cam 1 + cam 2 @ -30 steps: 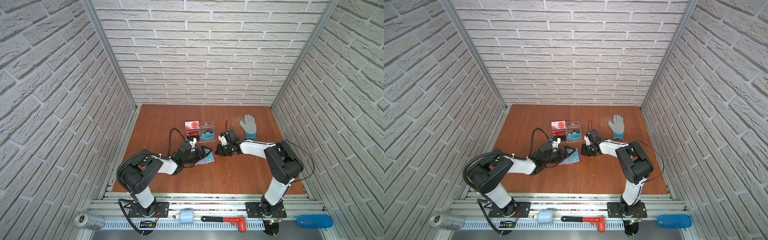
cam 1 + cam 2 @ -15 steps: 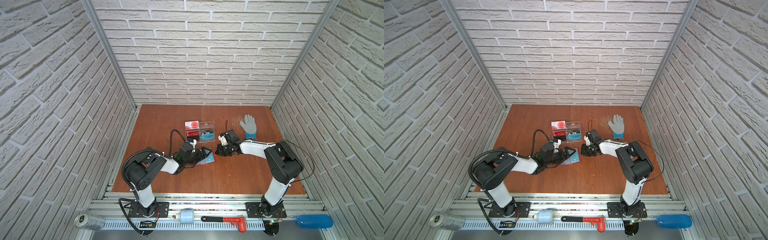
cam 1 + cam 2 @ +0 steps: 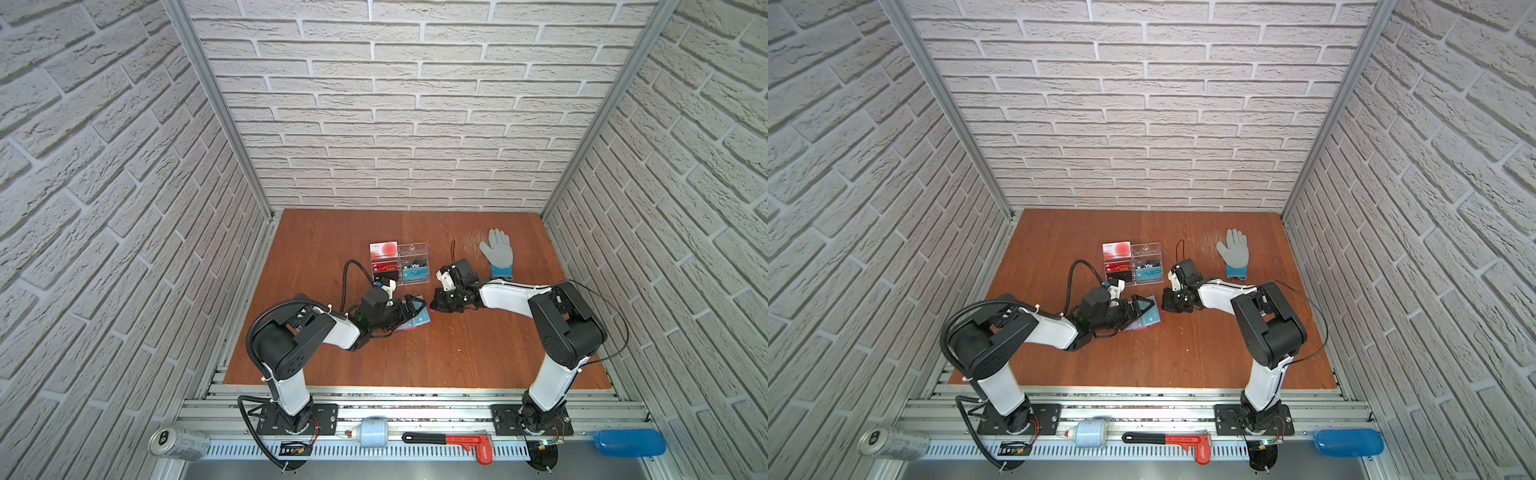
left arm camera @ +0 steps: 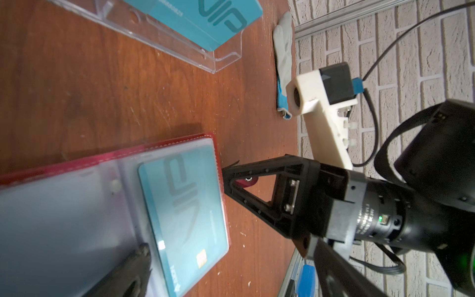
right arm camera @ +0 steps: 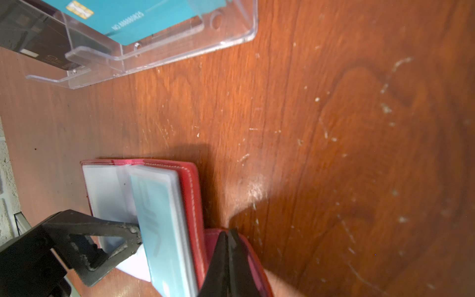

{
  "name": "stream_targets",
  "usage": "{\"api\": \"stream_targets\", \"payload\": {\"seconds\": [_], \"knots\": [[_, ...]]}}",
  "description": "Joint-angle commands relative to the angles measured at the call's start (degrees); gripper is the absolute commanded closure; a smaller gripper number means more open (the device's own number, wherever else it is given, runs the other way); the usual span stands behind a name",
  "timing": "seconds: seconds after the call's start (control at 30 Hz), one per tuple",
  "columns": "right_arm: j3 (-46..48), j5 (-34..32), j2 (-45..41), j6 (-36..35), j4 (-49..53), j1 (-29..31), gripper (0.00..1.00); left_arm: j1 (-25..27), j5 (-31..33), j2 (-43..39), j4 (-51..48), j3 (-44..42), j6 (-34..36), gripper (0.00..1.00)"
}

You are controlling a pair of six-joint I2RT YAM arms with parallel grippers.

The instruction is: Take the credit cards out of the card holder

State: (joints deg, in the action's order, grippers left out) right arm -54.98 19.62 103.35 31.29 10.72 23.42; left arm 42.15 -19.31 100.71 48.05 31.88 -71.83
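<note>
The tabletop [image 5: 334,115] is reddish wood, smooth with a dull sheen and pale scratches. The card holder [image 5: 191,195] looks like stitched red leather with cloudy plastic sleeves over a glossy teal credit card [image 4: 185,205]. The card stand [image 4: 218,60] is clear, shiny acrylic.

Card holder [image 3: 1136,326] lies open on counter [image 3: 1183,357] (teal card [image 3: 1152,318] showing). L gripper [image 3: 1142,309] over it, jaws wide. R gripper [image 3: 1166,308] closed at its right edge. Acrylic stand [image 3: 1145,251] behind.
</note>
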Motion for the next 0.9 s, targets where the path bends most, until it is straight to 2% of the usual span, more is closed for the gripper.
{"api": "stream_targets", "payload": {"seconds": [0.0,0.37,0.6,0.87], "knots": [[1.08,-0.56,2.95,0.09,3.53,1.44,0.94,0.57,0.23,2.2,2.43,-0.15,-0.49,0.02],[1.0,-0.53,3.08,0.07,3.52,1.45,0.94,0.72,0.58,1.77,5.43,-1.2,-2.44,0.02],[0.99,-0.52,3.07,0.09,3.59,1.46,0.94,0.89,0.4,7.3,17.97,-2.52,-9.12,0.02],[0.93,-0.42,3.21,0.04,3.61,1.54,0.94,0.92,2.37,9.16,22.88,-3.38,-9.84,0.02]]}}
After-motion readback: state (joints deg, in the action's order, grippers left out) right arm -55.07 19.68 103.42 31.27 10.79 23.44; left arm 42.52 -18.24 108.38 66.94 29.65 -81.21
